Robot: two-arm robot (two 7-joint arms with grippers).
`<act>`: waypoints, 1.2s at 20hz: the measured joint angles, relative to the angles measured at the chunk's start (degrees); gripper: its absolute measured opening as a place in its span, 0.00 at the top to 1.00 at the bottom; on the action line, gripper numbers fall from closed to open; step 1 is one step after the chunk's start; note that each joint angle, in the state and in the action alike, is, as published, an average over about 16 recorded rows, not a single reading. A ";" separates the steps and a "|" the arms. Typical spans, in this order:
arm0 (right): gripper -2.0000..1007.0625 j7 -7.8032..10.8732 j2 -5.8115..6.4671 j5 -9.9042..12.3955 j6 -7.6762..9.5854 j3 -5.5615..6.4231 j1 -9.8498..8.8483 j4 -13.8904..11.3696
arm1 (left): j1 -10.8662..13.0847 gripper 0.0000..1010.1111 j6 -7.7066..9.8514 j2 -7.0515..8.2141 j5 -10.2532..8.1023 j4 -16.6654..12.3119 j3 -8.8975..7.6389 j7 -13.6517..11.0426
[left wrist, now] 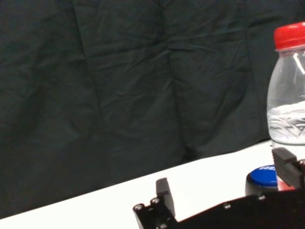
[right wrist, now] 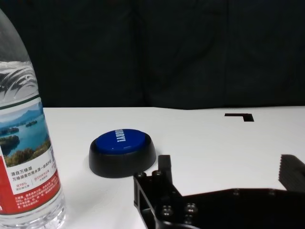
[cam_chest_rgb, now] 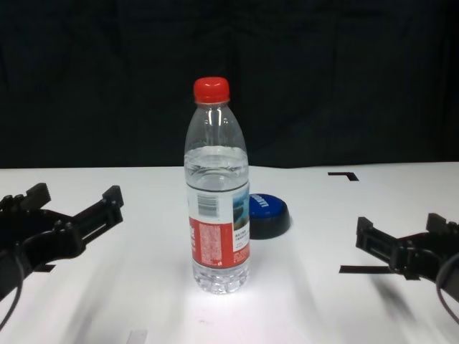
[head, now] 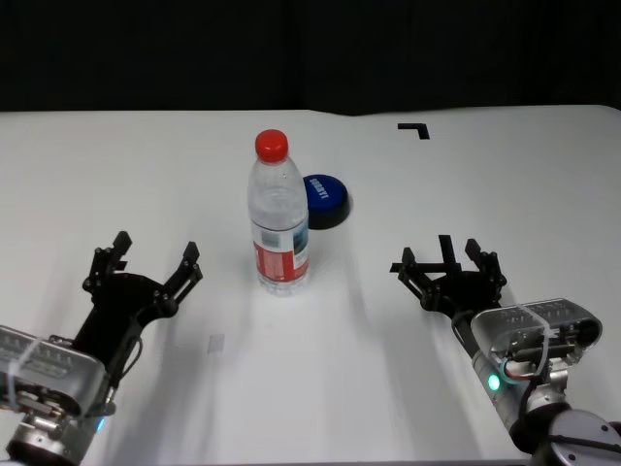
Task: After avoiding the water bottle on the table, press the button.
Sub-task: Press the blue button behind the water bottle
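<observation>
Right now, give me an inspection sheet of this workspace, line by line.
Surface: white table, black tape marks on it.
Job's things: water bottle upright, red cap on, centre; blue button behind it, toward the robot's right, partly hidden in head view.
Clutter: nothing seen.
Grippers: left gripper open, near left of the bottle; right gripper open, near right. Both empty and clear of the bottle.
Cables: thin wires at both wrists.
Surroundings: black curtain behind the table.

Water bottle hides button's left part; lettering reads "SORRY!".
</observation>
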 joint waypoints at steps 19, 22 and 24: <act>0.00 0.00 0.00 0.00 0.00 0.00 0.00 0.00 | 2.86 0.01 0.73 -2.02 2.01 -2.25 -1.78 1.62; 0.00 0.00 0.00 0.00 0.00 0.00 0.00 0.00 | 3.21 0.01 0.81 -2.31 2.31 -2.44 -1.84 1.83; 0.00 0.00 0.00 0.00 0.00 0.00 0.00 0.00 | 3.40 0.01 0.86 -2.50 2.54 -2.51 -1.86 1.99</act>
